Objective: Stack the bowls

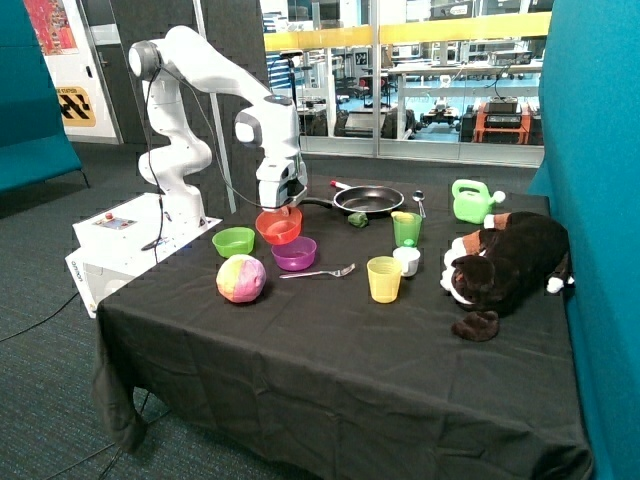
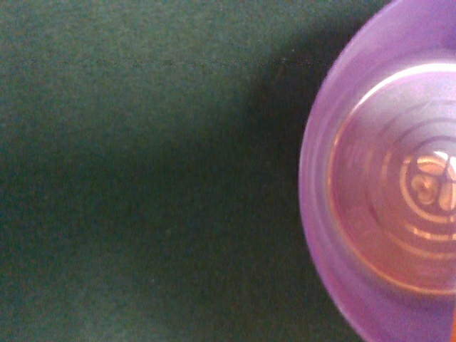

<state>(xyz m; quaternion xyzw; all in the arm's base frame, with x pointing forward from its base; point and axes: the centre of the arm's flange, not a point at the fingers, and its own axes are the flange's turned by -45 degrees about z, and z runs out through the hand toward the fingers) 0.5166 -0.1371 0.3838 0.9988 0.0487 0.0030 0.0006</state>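
In the outside view the gripper [image 1: 281, 206] hangs low over the table [image 1: 330, 340], and the orange bowl [image 1: 278, 226] is at its tip, tilted and seemingly lifted a little off the black cloth. The fingers seem closed on the far rim of this bowl, so I judge that it is held, though the grip itself is small in this view. The purple bowl [image 1: 294, 253] stands just in front of the orange one, nearly under it. The green bowl [image 1: 233, 241] stands beside them, apart, with nothing in it. A ball [image 1: 241, 278], a fork [image 1: 318, 272], a yellow cup [image 1: 383, 279], a green cup [image 1: 406, 229], a pan [image 1: 367, 200] and a plush toy [image 1: 505, 262] are also on the table and play no part.

In the wrist view only the purple bowl [image 2: 388, 185] and the dark cloth show. The bowl is empty and lies off to one side of the picture, cut by its edge. The fingers are not visible here.

So no bowl is stacked yet. The step in hand seems to be carrying the orange bowl to the purple one. The next move calls for shifting until the purple bowl is centred under the orange bowl, then lowering with the orange bowl level before letting go. After this the green bowl remains.
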